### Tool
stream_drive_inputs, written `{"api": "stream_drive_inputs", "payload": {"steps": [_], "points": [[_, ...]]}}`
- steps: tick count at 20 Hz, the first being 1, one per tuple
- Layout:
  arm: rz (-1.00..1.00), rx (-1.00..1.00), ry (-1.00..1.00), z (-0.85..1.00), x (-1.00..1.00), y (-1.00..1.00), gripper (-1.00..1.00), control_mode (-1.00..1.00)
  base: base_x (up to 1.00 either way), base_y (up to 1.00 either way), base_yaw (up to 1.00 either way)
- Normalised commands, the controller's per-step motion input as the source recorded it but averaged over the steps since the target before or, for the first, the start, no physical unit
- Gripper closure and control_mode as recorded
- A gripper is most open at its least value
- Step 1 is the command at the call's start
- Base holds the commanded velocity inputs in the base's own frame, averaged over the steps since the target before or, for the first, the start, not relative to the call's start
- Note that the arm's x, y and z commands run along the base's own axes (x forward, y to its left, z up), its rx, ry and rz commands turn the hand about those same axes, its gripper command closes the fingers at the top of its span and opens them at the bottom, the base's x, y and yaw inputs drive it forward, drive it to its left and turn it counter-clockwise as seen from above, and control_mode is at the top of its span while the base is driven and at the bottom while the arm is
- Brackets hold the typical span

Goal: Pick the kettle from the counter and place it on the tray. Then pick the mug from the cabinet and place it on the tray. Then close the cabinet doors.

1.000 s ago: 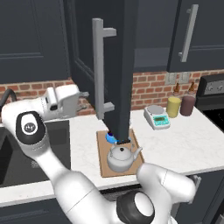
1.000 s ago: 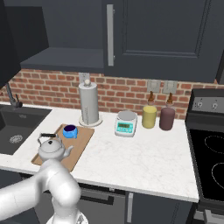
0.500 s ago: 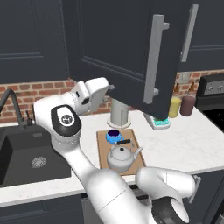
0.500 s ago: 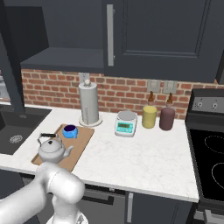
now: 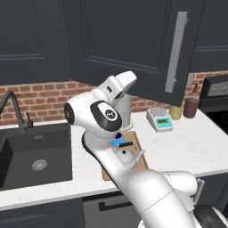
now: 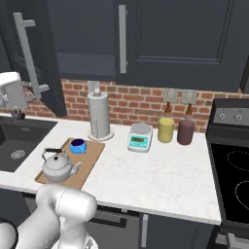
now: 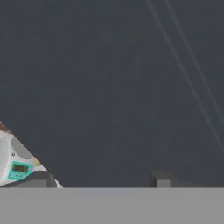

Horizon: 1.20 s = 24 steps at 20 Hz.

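Observation:
The silver kettle (image 6: pixel 57 166) and the small blue mug (image 6: pixel 78 145) both stand on the wooden tray (image 6: pixel 90 159) on the white counter (image 6: pixel 155 170). In the left base view the kettle (image 5: pixel 125 156) and mug (image 5: pixel 117 140) sit partly behind my arm. The cabinet's left door (image 6: pixel 36 58) hangs partly open, while its right door (image 6: pixel 160 34) is shut. My gripper (image 5: pixel 130 82) is raised against the outer face of the swinging door (image 5: pixel 133 40). Its fingertips (image 7: pixel 160 178) stand apart, open, on the dark panel (image 7: pixel 109 87), holding nothing.
A grey paper-towel roll (image 6: pixel 98 115) stands behind the tray. To its right are a kitchen scale (image 6: pixel 139 137) and yellow (image 6: pixel 166 129) and maroon (image 6: pixel 185 131) canisters. The sink (image 5: pixel 35 162) lies to the left, the stove (image 6: pixel 233 175) to the right.
The left cabinet door has swung a long way toward shut with my hand following behind it. Kettle, mug and tray have stayed put.

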Motion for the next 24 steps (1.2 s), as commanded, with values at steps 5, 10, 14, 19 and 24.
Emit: {"api": "stream_drive_inputs", "payload": {"steps": [5, 10, 14, 19, 24], "points": [[0.32, 0.08, 0.0, 0.12, 0.33, -0.77, -1.0, -1.0, 0.0, 0.0, 0.0], [0.36, 0.11, 0.0, 0.11, 0.45, -0.73, -1.0, -1.0, 0.0, 0.0, 0.0], [0.4, 0.12, 0.0, 0.1, 0.5, -0.76, -1.0, -1.0, 0.0, 0.0, 0.0], [0.42, 0.13, 0.0, 0.11, 0.56, -0.7, -1.0, -1.0, 0.0, 0.0, 0.0], [0.46, 0.14, 0.0, 0.14, 0.62, -0.63, -1.0, -1.0, 0.0, 0.0, 0.0]]}}
